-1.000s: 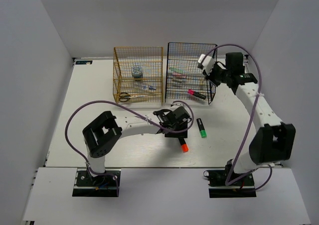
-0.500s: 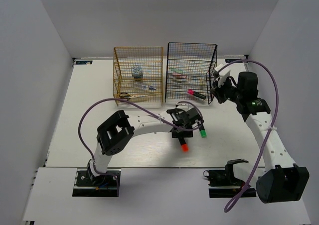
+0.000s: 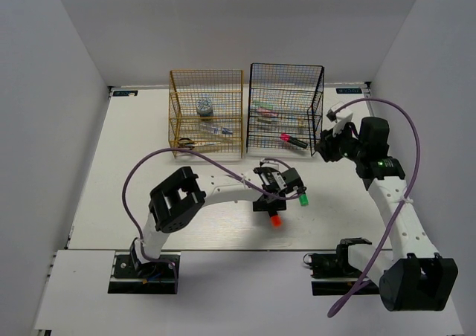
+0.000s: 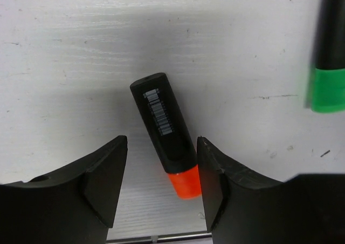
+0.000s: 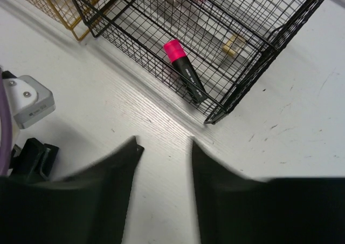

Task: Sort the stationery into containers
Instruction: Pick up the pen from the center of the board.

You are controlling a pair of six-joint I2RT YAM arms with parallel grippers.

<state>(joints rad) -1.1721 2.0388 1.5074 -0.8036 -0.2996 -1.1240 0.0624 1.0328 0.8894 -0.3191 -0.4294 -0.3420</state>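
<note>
The step in hand looks like the pickup of the black-bodied highlighter with the orange cap [image 4: 164, 128]. The left pincer [image 4: 160, 163] hangs over it with its jaws parted and nothing yet in them. The pen lies flat on the white table [image 4: 64, 49], slanting between the two fingers, its orange end nearest the pincer's palm and its black butt pointing away. The right-hand finger [image 4: 210, 168] sits just beside the cap; the left-hand one stands a little clear.

Off to that pincer's right, well outside the jaws, lies a second black highlighter with a green cap [image 4: 327, 66].

The next move, as I judge it, is to come down and close across the slanted barrel, then carry it to the black wire-mesh rack [image 5: 151, 66]. The slant may roll the pen as the jaws meet.

The right pincer [image 5: 164, 163] is also parted and empty. It hovers over bare table, with that rack just ahead of its fingertips and a pink-capped black highlighter [image 5: 185, 71] lying inside against the mesh. The gold-yellow wire rack [image 3: 206, 79] stands further off to its left.

The only marking is a white barcode sticker [image 4: 160, 112] on the orange pen's barrel — no brand or words are legible.
</note>
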